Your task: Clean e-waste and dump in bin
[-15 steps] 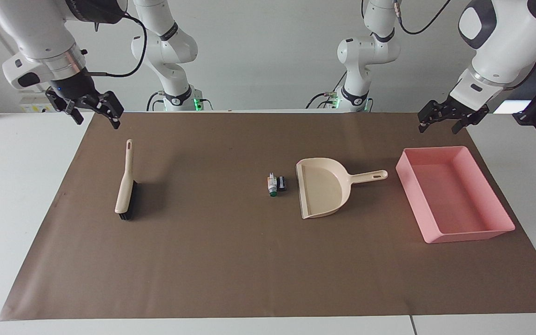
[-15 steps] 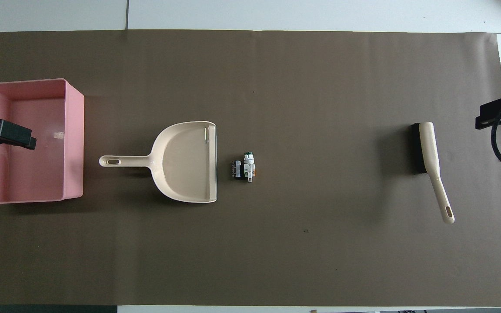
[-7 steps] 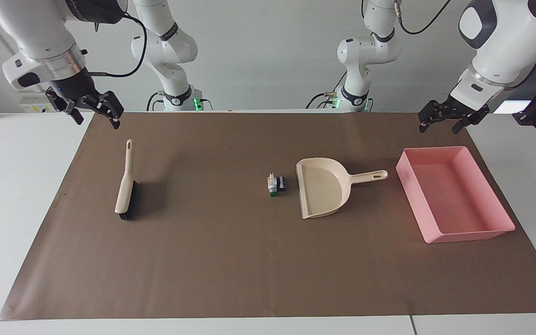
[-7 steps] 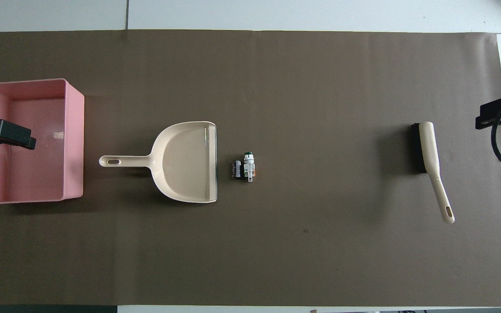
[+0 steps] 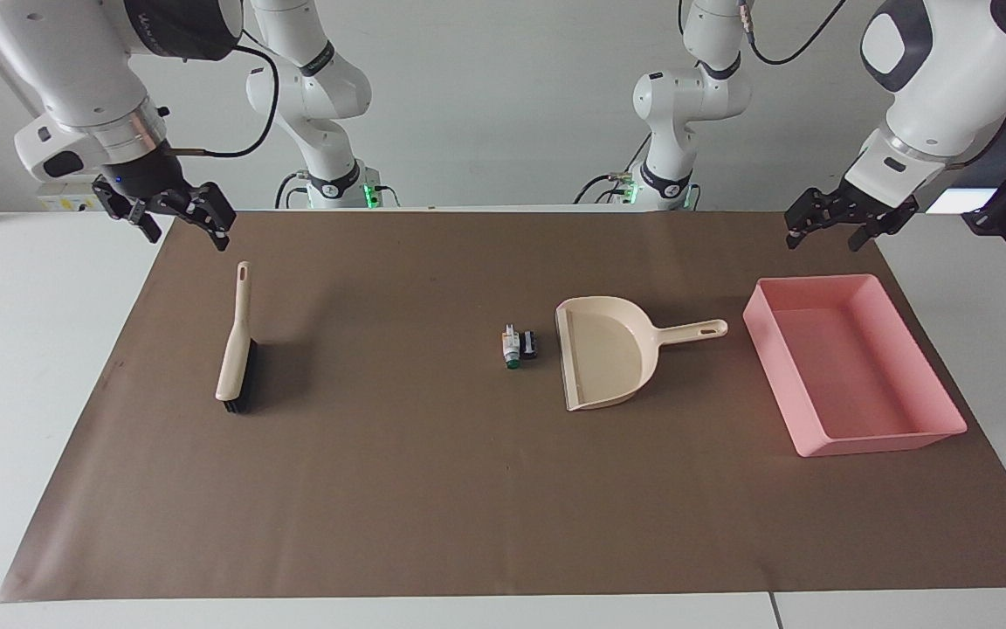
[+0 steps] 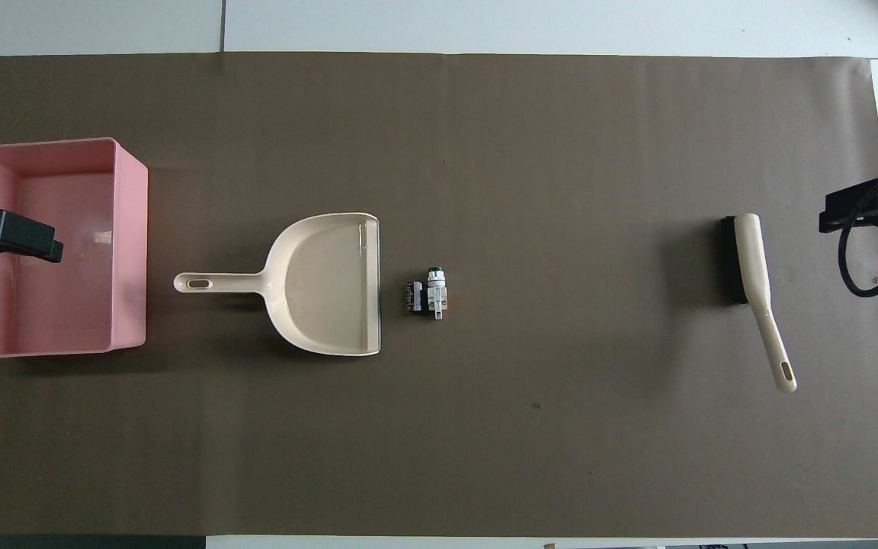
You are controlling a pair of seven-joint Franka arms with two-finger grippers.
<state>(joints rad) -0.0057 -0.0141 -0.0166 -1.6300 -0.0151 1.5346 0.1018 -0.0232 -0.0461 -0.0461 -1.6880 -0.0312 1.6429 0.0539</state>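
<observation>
The e-waste lies mid-mat: a whitish piece with green and orange marks [image 5: 512, 347] [image 6: 436, 291] touching a small black block [image 5: 528, 344] [image 6: 414, 296]. They sit just off the open mouth of the beige dustpan [image 5: 603, 349] [image 6: 325, 282]. The pink bin [image 5: 769, 367] [image 6: 128, 244] stands empty at the left arm's end, beside the dustpan's handle. My left gripper [image 5: 824, 239] [image 6: 4, 232] hangs open and empty, up in the air over the bin. My right gripper [image 5: 186, 232] [image 6: 866, 210] hangs open and empty above the mat's edge near the brush's handle.
A beige hand brush with black bristles [image 5: 235, 349] [image 6: 751, 259] lies on the brown mat [image 5: 398, 489] toward the right arm's end, its handle pointing at the robots. White table shows around the mat.
My right gripper has turned and shifted a little toward the brush. The left gripper and all the objects have not moved.
</observation>
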